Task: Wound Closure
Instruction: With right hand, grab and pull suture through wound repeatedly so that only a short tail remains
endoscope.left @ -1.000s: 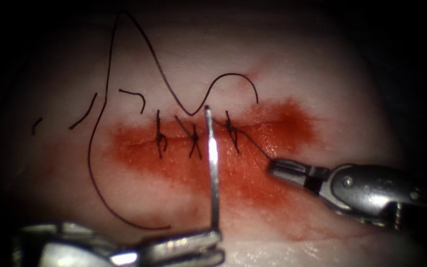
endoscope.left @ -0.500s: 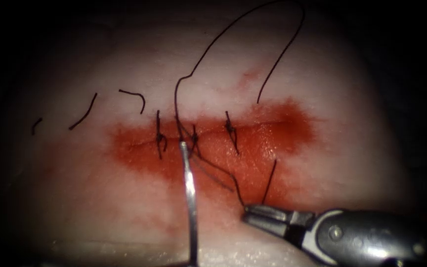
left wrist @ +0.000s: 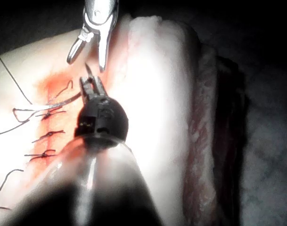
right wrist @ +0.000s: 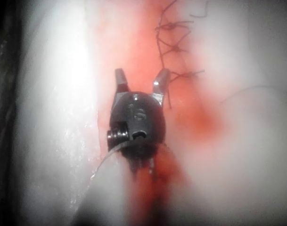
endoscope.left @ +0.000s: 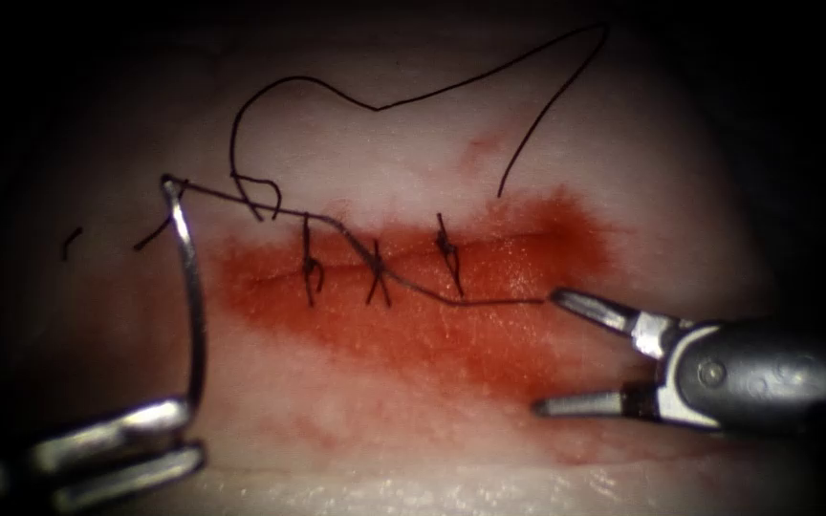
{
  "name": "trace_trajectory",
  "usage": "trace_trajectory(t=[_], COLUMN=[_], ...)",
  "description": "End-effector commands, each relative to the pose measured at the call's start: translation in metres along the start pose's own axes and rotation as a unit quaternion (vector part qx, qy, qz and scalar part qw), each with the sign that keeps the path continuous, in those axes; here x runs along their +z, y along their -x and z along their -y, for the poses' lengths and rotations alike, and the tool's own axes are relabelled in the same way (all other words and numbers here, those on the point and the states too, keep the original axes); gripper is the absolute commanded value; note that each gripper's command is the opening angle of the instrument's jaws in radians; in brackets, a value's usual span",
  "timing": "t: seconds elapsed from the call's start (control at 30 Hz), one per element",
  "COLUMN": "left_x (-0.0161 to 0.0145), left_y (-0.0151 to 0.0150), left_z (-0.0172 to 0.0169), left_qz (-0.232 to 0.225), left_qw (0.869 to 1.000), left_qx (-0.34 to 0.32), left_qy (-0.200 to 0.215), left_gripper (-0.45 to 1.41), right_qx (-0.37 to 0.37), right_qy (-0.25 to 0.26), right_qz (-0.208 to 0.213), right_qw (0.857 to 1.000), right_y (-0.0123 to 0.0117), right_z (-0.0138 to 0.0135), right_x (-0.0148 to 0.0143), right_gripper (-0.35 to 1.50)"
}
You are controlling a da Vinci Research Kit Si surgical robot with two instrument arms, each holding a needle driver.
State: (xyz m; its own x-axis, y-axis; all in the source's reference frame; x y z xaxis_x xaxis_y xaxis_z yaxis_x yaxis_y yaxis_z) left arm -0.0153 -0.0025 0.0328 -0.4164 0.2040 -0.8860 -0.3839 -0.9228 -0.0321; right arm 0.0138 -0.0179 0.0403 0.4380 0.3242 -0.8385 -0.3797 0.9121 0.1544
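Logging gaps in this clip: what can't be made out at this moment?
- Endoscope view: the left tool's steel jaws, shut on the curved silver needle, cover its lower end, so the exact grip point is unclear. The needle is not in the tissue.
- Endoscope view: whether the thin black thread touches the open, empty right tool is too fine to tell.

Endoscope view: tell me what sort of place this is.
Probably a bench suturing practice setup. The tissue is a slab of pork belly with a stitched cut stained with red fluid. The left tool holds a curved needle near its tip end, out of the tissue; the right tool, open, holds nothing.
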Motion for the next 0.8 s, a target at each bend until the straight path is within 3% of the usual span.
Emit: trace_trajectory(t=[0.03,0.4,0.43,0.47,0.53,0.8], left_x=[0.0007,0.0009,0.0009,0.0009,0.001,0.0016], left_y=[0.0004,0.0009,0.0009,0.001,0.001,0.0021], left_z=[-0.0002,0.0001,0.0001,0.0001,0.0001,0.0008], left_qz=[0.001,0.012,0.011,0.011,0.011,0.012], left_qw=[1.0,1.0,1.0,1.0,1.0,1.0], left_qx=[0.0,-0.001,-0.001,-0.001,-0.001,0.0], left_qy=[-0.001,-0.011,-0.01,-0.011,-0.011,-0.013], left_gripper=[-0.45,-0.45,-0.45,-0.45,-0.45,-0.45], right_qx=[-0.002,-0.025,-0.027,-0.029,-0.032,-0.018], right_qy=[0.004,0.019,0.016,0.012,-0.004,0.0], right_qz=[0.0,0.021,0.024,0.029,0.049,0.067], right_qw=[1.0,0.999,0.999,0.999,0.998,0.998], right_y=[0.0007,0.0039,0.0042,0.0043,0.0045,0.0028], right_z=[-0.0003,-0.0022,-0.002,-0.0018,-0.0012,0.001], right_x=[0.0014,0.0046,0.0046,0.0046,0.0046,0.003], right_gripper=[1.16,1.18,1.03,0.71,-0.35,-0.35])
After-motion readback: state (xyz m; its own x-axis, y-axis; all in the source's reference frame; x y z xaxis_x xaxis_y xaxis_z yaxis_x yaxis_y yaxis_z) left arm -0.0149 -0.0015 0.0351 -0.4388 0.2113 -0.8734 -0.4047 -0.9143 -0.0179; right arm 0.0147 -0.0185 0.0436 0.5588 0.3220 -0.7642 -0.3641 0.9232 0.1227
